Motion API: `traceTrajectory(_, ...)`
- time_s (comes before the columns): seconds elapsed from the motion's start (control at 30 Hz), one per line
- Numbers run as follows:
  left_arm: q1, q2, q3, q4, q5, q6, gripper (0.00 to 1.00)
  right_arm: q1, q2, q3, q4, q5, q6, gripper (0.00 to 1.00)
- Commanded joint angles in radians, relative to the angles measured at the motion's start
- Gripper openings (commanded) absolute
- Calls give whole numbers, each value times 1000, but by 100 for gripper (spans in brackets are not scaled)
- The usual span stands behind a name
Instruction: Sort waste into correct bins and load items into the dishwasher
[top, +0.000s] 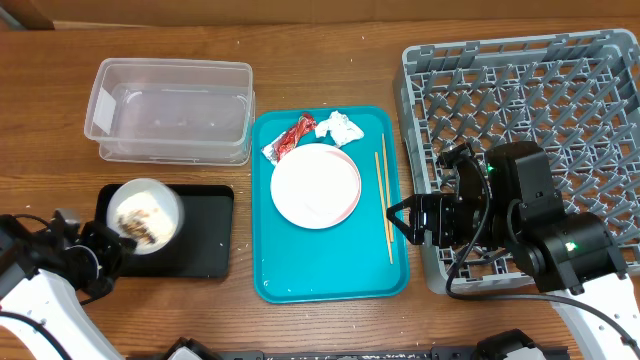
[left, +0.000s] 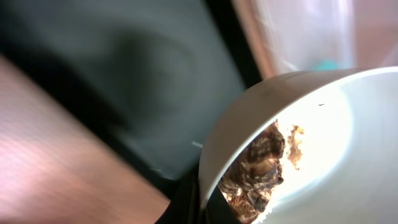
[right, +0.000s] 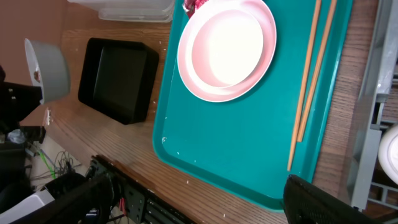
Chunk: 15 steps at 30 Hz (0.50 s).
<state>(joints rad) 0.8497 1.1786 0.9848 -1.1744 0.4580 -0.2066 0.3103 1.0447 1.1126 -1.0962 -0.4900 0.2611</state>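
A white bowl (top: 145, 214) with brownish food scraps (left: 258, 168) hangs tilted over the left end of the black tray (top: 205, 235). My left gripper (top: 113, 247) is shut on its rim (left: 208, 180). The pink-white plate (top: 315, 187), chopsticks (top: 384, 200), red wrapper (top: 290, 137) and crumpled tissue (top: 340, 128) lie on the teal tray (top: 330, 275). My right gripper (top: 397, 220) stands open and empty over that tray's right edge, by the chopsticks' near ends. In the right wrist view two fingers show, at the lower left and lower right.
The clear tub (top: 170, 110) stands empty behind the black tray. The grey dish rack (top: 530, 110) fills the right side, partly under my right arm. Something white and rounded (right: 392, 146) shows at the rack's edge. Small white crumbs dot the wood near the table's front edge (right: 186, 180).
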Motion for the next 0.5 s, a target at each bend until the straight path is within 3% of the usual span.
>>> traceTrajectory(0.0, -47, -36, 19, 4, -362, -140, 4, 8, -6, 13, 2, 2, -7, 90)
traceTrajectory(0.47, -497, -28, 19, 18, -892, -334, 4, 8, -6, 13, 0, 2, -7, 92)
